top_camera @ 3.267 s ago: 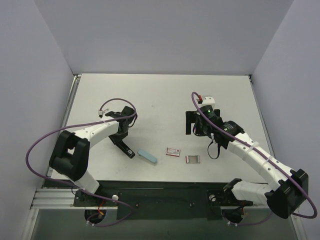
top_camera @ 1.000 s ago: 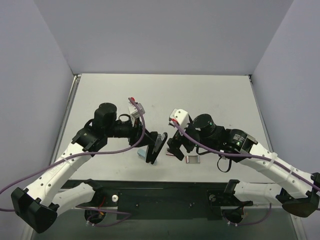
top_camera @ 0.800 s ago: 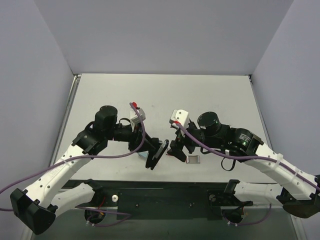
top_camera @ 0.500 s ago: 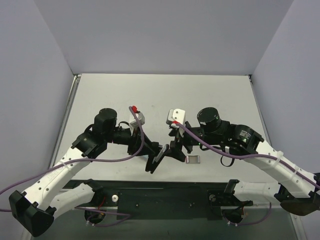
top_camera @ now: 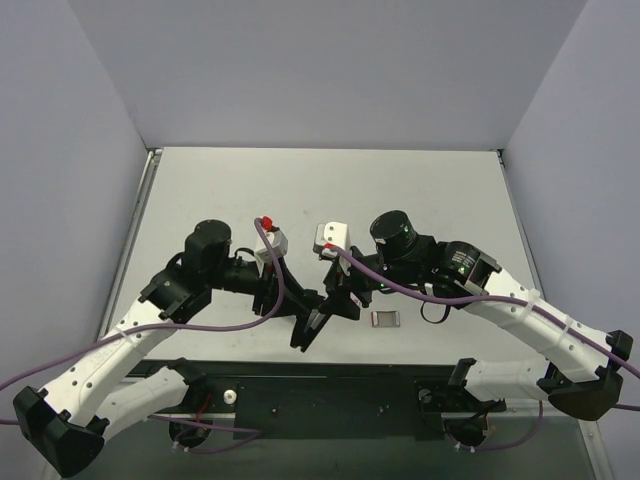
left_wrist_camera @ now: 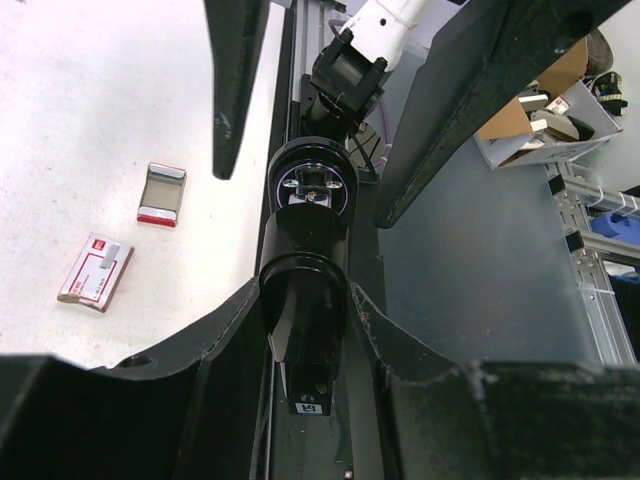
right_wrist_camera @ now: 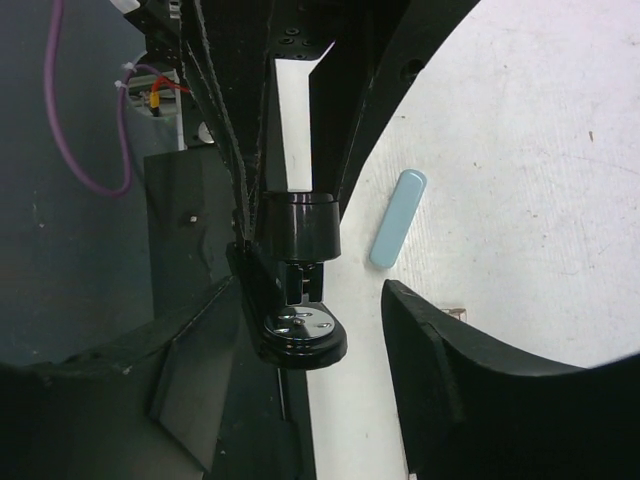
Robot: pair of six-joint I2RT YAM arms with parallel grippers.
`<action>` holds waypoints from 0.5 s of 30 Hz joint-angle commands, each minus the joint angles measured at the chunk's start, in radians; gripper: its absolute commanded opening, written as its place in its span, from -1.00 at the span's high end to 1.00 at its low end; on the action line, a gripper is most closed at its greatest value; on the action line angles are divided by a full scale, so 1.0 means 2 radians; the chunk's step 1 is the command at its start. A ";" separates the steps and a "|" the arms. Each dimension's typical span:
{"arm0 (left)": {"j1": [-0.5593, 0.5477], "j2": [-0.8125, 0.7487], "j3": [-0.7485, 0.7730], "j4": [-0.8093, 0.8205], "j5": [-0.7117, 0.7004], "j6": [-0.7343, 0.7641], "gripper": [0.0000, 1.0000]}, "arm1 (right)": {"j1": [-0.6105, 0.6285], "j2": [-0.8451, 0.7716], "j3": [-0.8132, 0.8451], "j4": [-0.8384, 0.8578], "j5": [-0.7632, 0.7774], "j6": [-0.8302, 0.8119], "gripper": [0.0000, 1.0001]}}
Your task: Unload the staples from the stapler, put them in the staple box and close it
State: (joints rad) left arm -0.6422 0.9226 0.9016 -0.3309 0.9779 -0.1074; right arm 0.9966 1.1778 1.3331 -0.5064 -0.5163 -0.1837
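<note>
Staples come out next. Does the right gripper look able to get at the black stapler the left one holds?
Likely yes: the right gripper, open, straddles the black stapler; nothing intervenes.

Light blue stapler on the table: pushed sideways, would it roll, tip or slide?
The light blue stapler lies flat and long on the table, so it probably slides or pivots rather than tips. Its smooth, rounded ends may be slippery to grip.
</note>
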 commanded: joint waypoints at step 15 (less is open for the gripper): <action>-0.003 -0.025 0.001 0.057 0.033 0.002 1.00 | 0.003 0.012 0.009 -0.002 -0.031 -0.007 0.07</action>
State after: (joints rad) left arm -0.6464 0.9039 0.8902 -0.3222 0.9871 -0.1070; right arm 0.9966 1.1854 1.3334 -0.5064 -0.5571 -0.1852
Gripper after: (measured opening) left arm 0.426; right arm 0.451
